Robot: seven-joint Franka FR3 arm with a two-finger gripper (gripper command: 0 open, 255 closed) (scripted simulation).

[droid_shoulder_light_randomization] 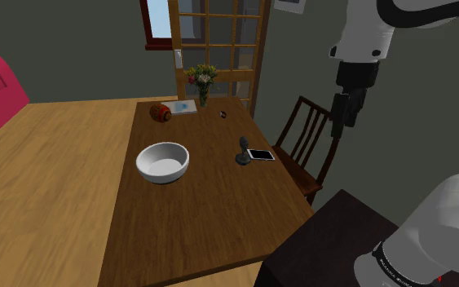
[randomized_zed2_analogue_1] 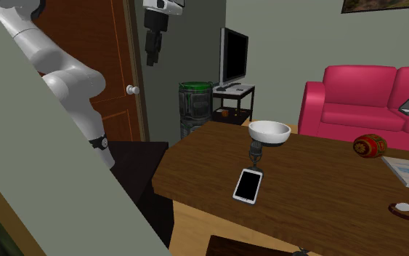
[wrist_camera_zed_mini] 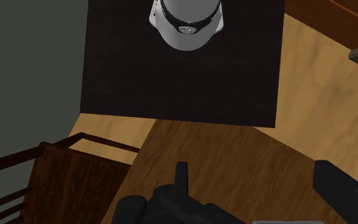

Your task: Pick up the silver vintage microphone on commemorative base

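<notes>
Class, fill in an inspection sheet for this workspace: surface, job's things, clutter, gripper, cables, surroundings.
Surface: brown wooden table.
Job's things: grey microphone upright on its base, beside the phone, untouched.
Clutter: white bowl, red ornament, flower vase, booklet.
Gripper: gripper raised high, away from the microphone; fingers apart, holding nothing.
Cables: nothing seen.
Surroundings: wooden chair, pink sofa, television, brown door.
</notes>
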